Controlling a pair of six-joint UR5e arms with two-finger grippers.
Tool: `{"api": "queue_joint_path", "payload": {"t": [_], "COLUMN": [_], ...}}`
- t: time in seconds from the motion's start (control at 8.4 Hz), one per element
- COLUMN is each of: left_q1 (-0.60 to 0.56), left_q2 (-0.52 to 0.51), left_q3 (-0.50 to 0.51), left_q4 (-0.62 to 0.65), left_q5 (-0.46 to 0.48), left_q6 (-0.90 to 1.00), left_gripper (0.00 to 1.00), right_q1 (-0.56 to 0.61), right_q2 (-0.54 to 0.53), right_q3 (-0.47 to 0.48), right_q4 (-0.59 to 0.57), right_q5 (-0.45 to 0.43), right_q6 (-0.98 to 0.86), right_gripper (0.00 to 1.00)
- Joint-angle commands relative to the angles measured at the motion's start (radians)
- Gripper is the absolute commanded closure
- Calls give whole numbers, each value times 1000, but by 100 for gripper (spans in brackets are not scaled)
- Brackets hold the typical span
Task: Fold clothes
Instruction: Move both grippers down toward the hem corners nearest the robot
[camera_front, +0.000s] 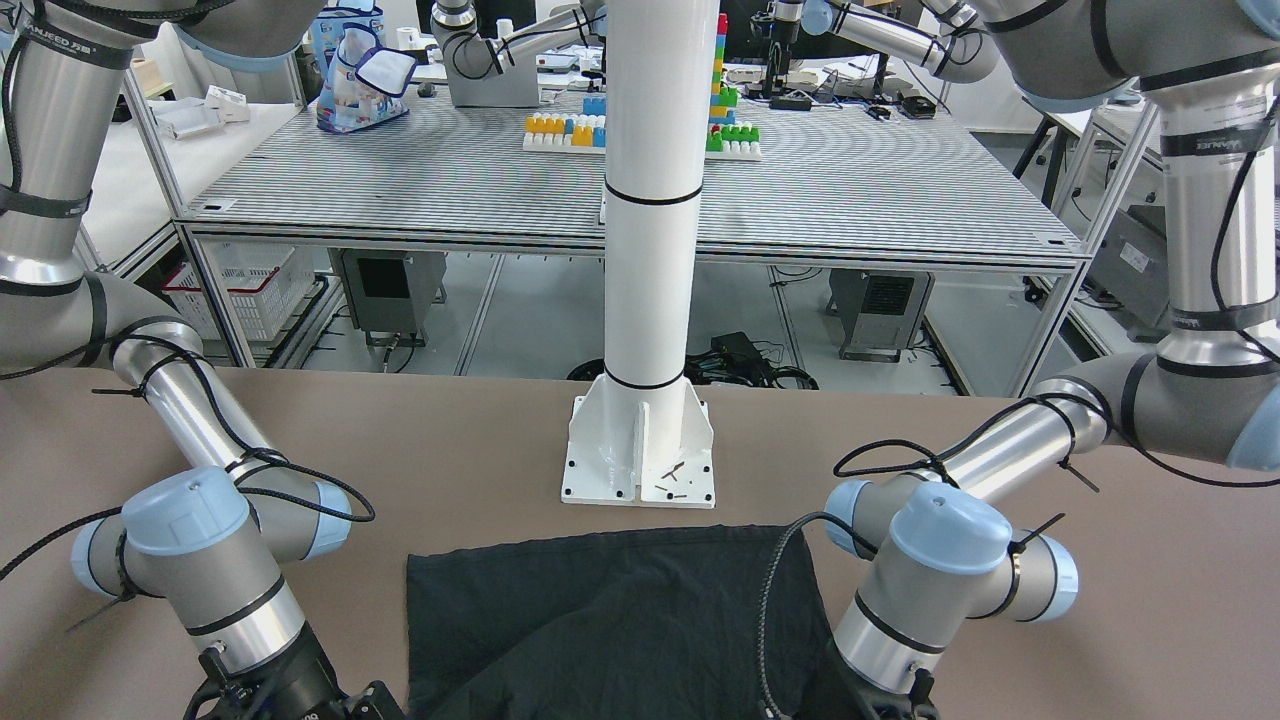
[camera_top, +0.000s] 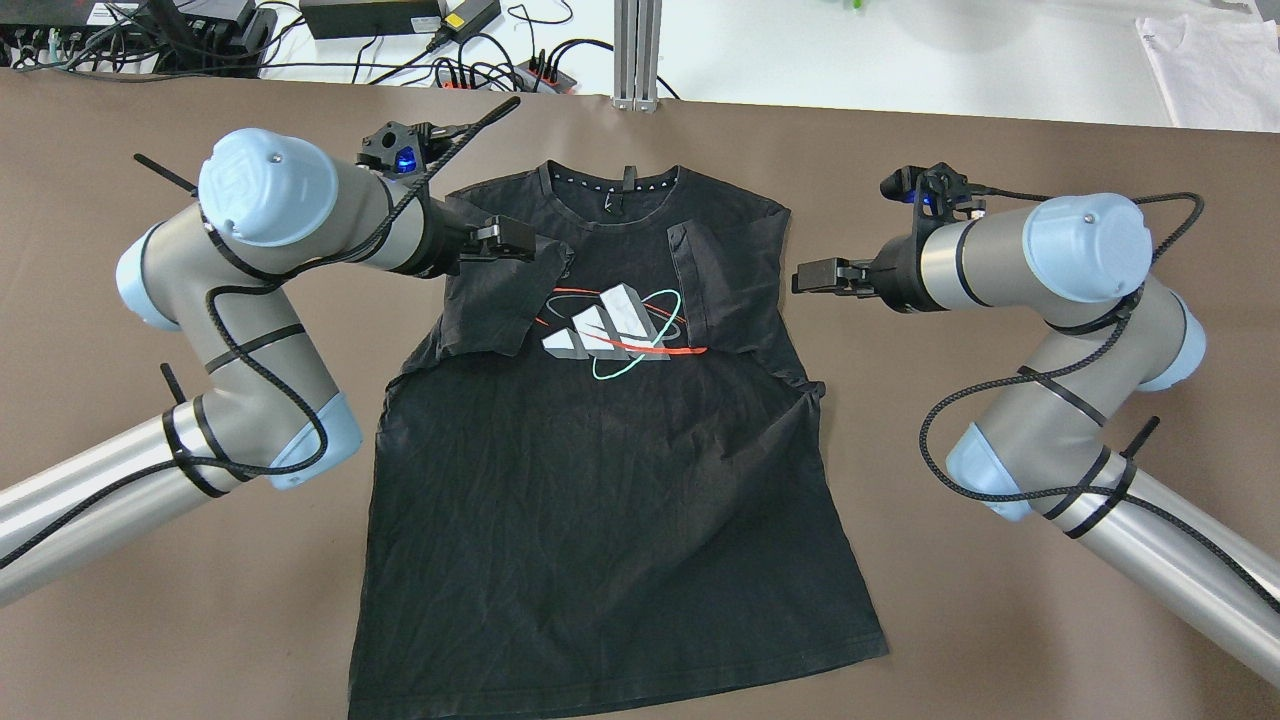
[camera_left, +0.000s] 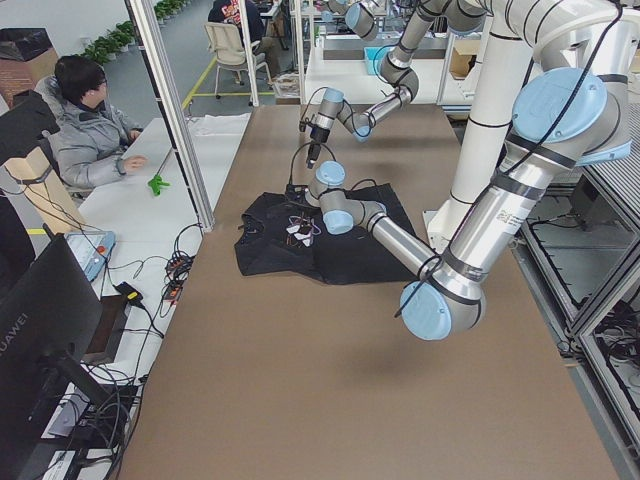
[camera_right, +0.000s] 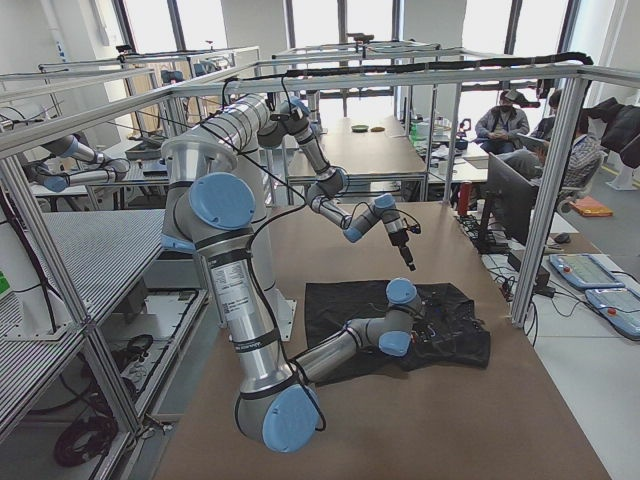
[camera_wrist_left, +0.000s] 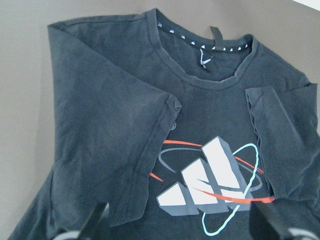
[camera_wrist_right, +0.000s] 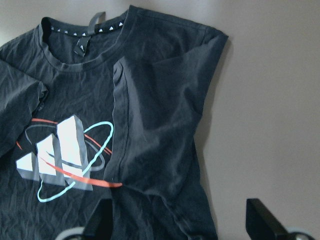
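Now my left gripper and right gripper are hovering open, empty, at the shoulders of the black shirt lying flat on the table, sleeves tucked in. I am reckoning on pinching both shoulders evenly, lifting together.

You have a black T-shirt between the black left gripper and the black right gripper. Just beyond the left gripper's tip, its print shows white-and-grey bars, a mint-green loop and red streaks. White triangles line the collar. The table under both grippers is plain brown.
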Motion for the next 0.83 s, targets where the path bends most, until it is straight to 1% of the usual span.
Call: {"api": "queue_joint_path", "payload": {"t": [0.0, 0.12, 0.24, 0.36, 0.48, 0.6, 0.71], "left_q1": [1, 5, 3, 5, 5, 8, 18], "left_q2": [150, 210, 260, 314, 359, 408, 451], "left_q3": [-122, -171, -194, -202, -229, -281, -309], "left_q4": [-10, -23, -66, -129, -154, -152, -171], "left_q5": [-22, -19, -20, -19, -14, -8, -8], "left_q6": [-65, -79, -117, -125, -127, -133, -159], "left_gripper": [0, 0, 0, 0, 0, 0, 0], "right_q1": [-5, -11, -24, -79, -128, -158, -202], "right_q2": [-152, -225, -279, -333, -389, -419, -424], "right_q3": [106, 160, 197, 212, 205, 203, 202], "right_q4": [9, 16, 29, 106, 238, 304, 308], "right_q5": [102, 106, 116, 113, 107, 107, 102], "right_q6": [18, 91, 155, 238, 305, 352, 381], "right_gripper": [6, 6, 6, 6, 6, 6, 6]}}
